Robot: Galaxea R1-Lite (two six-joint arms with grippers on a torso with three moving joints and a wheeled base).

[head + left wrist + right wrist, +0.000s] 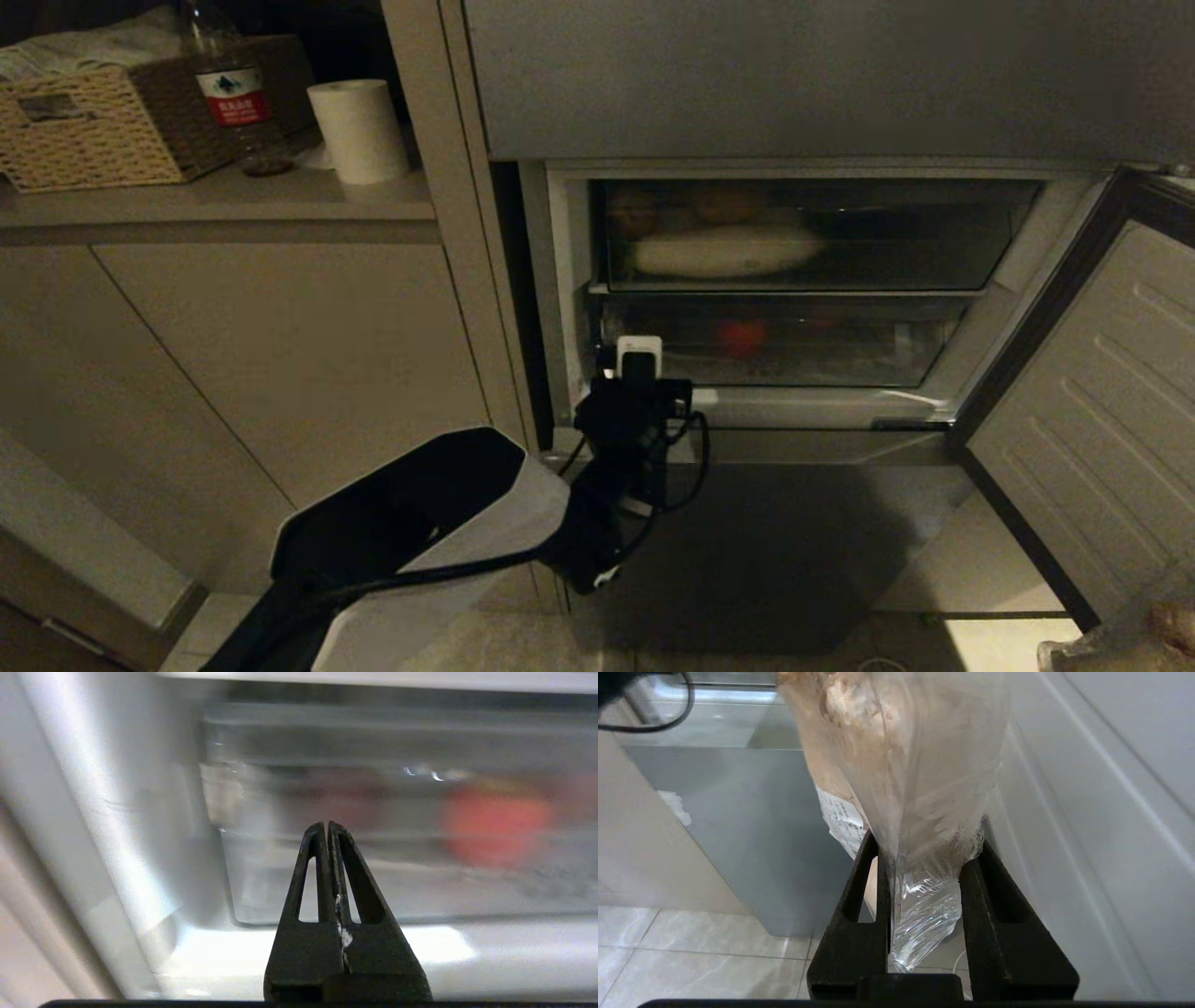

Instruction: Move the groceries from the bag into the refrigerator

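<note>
Refrigerator (523,280) door stands open so food can go in. Left end effector (328,828) is clenched empty before the lower drawer (373,877); right end effector (924,863) is grasping a clear pack (901,765) beside that door, ready to load.

A: What is the left arm (420,532) like?
B: Black and white shell, black cables looped at the wrist, a white block above it.
A: The fingers (322,877)?
B: Black, triangular, with slotted cut-outs.
</note>
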